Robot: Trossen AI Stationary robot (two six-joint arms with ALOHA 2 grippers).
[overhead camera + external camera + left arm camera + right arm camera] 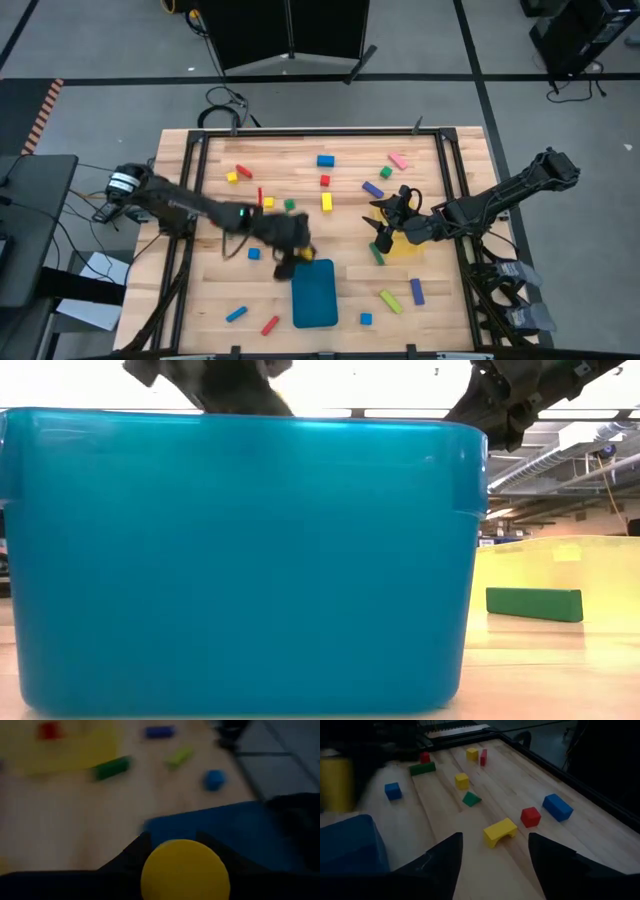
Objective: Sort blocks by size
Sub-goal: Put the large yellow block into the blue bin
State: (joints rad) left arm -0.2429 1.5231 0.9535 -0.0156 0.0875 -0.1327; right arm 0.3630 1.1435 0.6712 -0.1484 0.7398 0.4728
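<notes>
Round yellow block [185, 870] gripped in left tool [291, 254] at the edge of the blue rectangular plastic tray [315, 295], right tool [385, 222] held open above the wooden worktop [340, 165], coloured blocks scattered around.

This is a robotics lab or test workshop rather than a home. A wooden-slat table [300, 160] with a dark metal frame stands on a grey floor [100, 40] marked off by dark lines, with loose cables [225, 100] trailing beside it and black equipment cases [575, 35] at the edge. Across the table, the level view looks into a big open hall with exposed ducting [560, 460] and strip lights [400, 412] under a high ceiling, probably an industrial or warehouse-type building.
</notes>
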